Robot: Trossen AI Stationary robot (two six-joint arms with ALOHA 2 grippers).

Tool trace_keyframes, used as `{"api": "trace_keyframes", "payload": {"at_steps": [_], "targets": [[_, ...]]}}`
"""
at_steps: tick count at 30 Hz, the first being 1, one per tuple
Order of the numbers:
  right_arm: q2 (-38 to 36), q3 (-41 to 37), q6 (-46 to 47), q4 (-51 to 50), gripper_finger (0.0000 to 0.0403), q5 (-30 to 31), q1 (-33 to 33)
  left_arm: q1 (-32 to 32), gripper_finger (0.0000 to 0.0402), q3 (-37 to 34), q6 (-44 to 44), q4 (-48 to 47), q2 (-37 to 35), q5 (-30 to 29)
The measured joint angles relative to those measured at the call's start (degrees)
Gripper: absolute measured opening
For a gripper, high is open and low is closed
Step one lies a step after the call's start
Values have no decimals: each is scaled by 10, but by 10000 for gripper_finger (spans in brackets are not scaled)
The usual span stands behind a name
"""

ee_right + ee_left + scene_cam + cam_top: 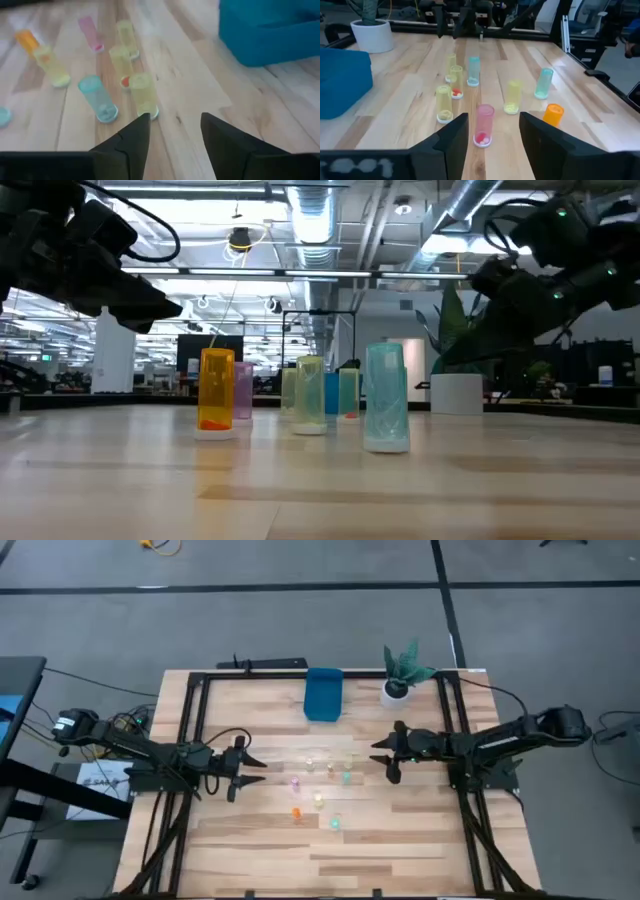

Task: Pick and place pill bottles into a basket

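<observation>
Several tiny translucent pill bottles stand upright on their bases in a loose group [322, 788] at the middle of the wooden table: pink [484, 125], orange [216, 393], teal [386, 410] and pale yellow [144, 95]. The blue bin [323, 695] stands at the far edge, behind the group. My left gripper [262, 767] is open and empty to the left of the bottles, pointing at them, with the pink bottle just beyond its fingertips. My right gripper [380, 757] is open and empty to their right, pointing left.
A potted plant in a white pot [398, 690] stands right of the bin at the far edge. A black frame [190, 710] runs along the table's left, far and right sides. Bare wood [330, 860] lies near the front edge.
</observation>
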Motion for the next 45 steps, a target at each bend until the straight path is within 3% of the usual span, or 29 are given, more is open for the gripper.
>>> {"api": "trace_keyframes", "payload": {"at_steps": [7,18,36,45], "targets": [[42,71,-27,-93,171,1,7,1,165,9,24,-14,0,-4],[26,123,-46,-237,171,16,-46,1,165,11,34,-13,0,-30],[26,127,-32,-241,171,6,-77,1,165,13,50,17,-1,-46],[61,127,-28,-207,171,-35,-39,1,165,14,47,31,-2,-45]]}}
